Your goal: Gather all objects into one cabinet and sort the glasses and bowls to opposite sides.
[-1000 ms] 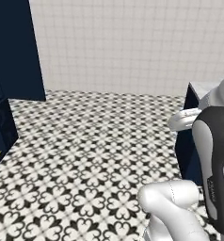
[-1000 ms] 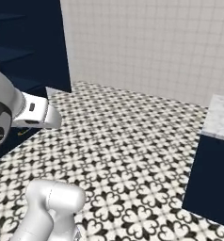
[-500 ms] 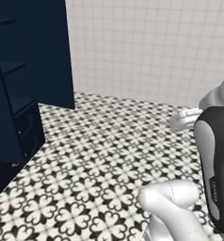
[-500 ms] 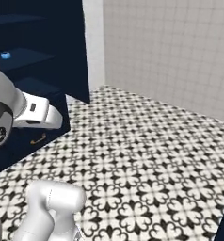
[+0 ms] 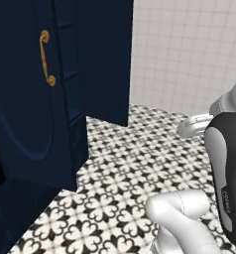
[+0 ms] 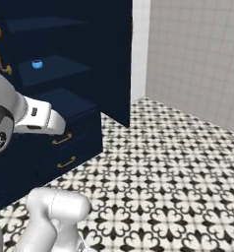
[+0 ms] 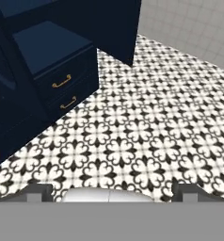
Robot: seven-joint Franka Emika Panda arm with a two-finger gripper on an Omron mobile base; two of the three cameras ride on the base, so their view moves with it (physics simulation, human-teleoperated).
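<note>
Meanwhile, gripper (image 7: 112, 192) wide open, holding nothing.
Small blue bowl (image 6: 37, 64) sits on a cupboard shelf (image 6: 55, 69), well apart.

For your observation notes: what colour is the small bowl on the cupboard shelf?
Bright blue; the small bowl shows best in the right base view.

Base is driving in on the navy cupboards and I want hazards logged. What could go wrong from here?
1. The open navy door with the brass handle stands close on the left; the arm could clip it.
2. The small blue bowl sits deep on a shelf between other shelves, so reaching in leaves little room.
3. The gripper is open and empty, aimed at the floor, so it needs a big reorientation beside the drawers.
</note>
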